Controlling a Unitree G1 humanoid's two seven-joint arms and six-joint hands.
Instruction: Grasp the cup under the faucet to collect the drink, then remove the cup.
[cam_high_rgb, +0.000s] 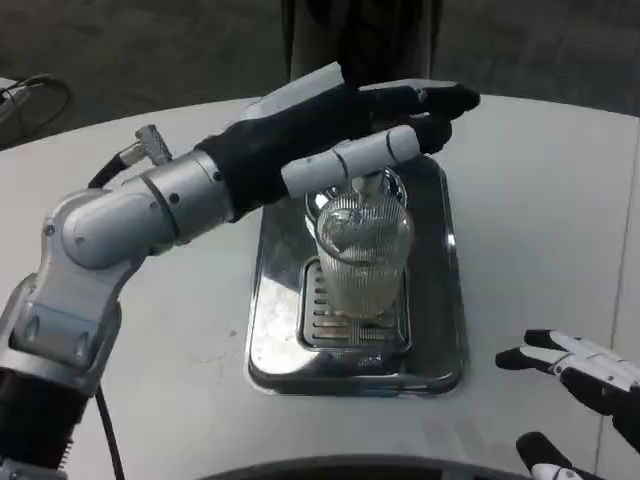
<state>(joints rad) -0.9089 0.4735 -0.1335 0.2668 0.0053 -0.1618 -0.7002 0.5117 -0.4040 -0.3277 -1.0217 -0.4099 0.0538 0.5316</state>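
The cup (362, 262) — clear, ribbed glass — stands upright on the slotted grate (355, 318) of a polished metal drip tray (280, 330). The tray sits around the middle of the tabletop (540, 230), its long sides running from the far edge toward the near edge. The cup occupies the far half of the grate, directly below the chrome faucet (372, 188); the faucet's end sits just above the cup's rim. Contents of the cup cannot be read through the ribbing.

Left hand (340, 135) — extended over the far end of the tray, above the faucet and the cup. Fingers stretched out fairly straight toward the far right corner of the tray, dark tips past the faucet; one white finger (350, 160) lies lower, crossing just in front of the faucet body. Nothing is grasped: the hand is released, fingers apart. Whether the lower finger touches the faucet cannot be told. The silver left forearm (120, 215) slants in from the left edge of the tabletop.

Right hand (580, 375) is raised over the near right corner of the tabletop, well apart from the tray. Fingers spread, pointing toward the tray, holding nothing.

A dark upright body (360, 35) stands beyond the far edge behind the tray.
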